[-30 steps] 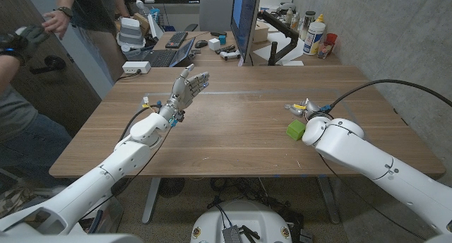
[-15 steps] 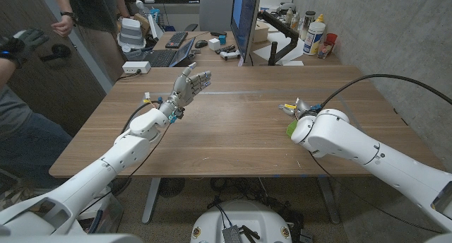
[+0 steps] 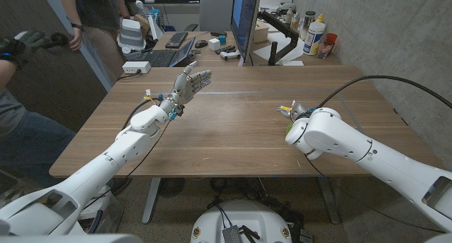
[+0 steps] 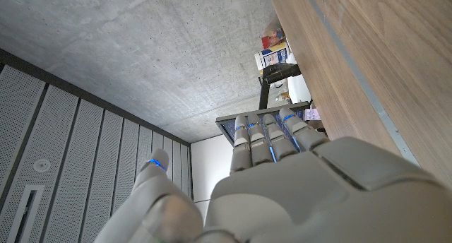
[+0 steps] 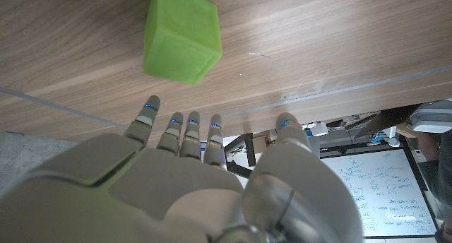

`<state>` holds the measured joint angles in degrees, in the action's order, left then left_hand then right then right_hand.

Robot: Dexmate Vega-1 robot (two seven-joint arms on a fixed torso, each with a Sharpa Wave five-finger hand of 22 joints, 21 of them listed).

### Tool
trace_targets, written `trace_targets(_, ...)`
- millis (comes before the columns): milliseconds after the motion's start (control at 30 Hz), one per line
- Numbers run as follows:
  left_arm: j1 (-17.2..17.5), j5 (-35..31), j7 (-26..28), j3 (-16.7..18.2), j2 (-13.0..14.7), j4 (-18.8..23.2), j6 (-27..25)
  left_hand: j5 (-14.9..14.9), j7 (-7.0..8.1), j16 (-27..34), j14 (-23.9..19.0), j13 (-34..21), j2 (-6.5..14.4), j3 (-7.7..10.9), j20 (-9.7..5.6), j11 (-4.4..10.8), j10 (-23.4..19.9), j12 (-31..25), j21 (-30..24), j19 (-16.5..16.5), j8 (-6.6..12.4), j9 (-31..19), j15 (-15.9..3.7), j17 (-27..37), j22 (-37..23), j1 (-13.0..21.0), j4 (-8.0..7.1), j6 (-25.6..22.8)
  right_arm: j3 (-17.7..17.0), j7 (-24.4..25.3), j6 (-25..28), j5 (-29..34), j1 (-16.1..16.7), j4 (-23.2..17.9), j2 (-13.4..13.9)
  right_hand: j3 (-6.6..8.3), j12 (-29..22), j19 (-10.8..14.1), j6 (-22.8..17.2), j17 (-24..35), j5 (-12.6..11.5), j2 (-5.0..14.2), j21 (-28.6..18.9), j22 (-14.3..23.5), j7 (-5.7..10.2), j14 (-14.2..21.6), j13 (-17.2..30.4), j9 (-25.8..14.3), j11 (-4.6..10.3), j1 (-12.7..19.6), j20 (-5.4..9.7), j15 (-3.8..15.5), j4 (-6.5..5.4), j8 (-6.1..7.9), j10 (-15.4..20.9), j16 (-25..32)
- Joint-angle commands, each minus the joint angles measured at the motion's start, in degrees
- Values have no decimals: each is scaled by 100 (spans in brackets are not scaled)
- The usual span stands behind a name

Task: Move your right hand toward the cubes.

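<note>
A green cube (image 5: 182,37) lies on the wooden table (image 3: 233,123), seen in the right wrist view just beyond my right hand's fingertips (image 5: 185,123). My right hand (image 5: 205,172) has its fingers spread and holds nothing; a small gap separates it from the cube. In the head view the right arm's white wrist (image 3: 318,133) covers most of the cube, and only the tip of the right hand (image 3: 296,110) peeks out behind it. My left hand (image 3: 189,84) is raised over the table's far left part, fingers extended and empty; its palm (image 4: 282,186) shows in the left wrist view.
Behind the table stand a monitor (image 3: 245,20), a laptop (image 3: 169,56), a power strip (image 3: 135,68) and bottles (image 3: 316,34). People (image 3: 92,10) stand at the far left. A black cable (image 3: 381,80) arcs over the right arm.
My right arm has swung left and forward, so its wrist now hides most of the green cube in the head view. The left hand has barely moved. A person at the left lowered an arm.
</note>
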<state>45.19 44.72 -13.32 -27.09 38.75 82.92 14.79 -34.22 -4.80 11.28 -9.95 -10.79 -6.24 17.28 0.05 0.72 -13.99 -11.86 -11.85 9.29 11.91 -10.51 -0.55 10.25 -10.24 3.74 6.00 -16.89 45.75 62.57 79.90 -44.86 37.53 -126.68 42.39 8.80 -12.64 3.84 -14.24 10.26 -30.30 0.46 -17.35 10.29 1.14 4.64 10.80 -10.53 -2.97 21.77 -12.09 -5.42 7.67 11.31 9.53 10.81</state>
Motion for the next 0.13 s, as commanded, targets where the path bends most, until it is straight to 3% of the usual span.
trace_targets(33,-56,18,-204,38,-3,-135,62,-44,1,-16,-45,-16,12,-23,32,-9,-39,4,3,27,1,-34,10,31,-30,8,-17,-62,-38,143,8,-100,35,84,-85,-10,-23,48,-43,27,-38,-17,8,6,26,37,13,-22,-2,44,-19,-2,15,49,25,22)
trace_targets(133,-105,30,-254,26,-32,-212,33,-44,0,-16,-48,-16,14,-26,34,-8,-40,5,3,29,0,-34,7,31,-30,8,-17,-64,-47,143,8,-116,9,140,-124,-12,-27,60,-47,27,-39,-19,13,7,26,51,13,-22,-8,45,-19,1,13,48,36,25)
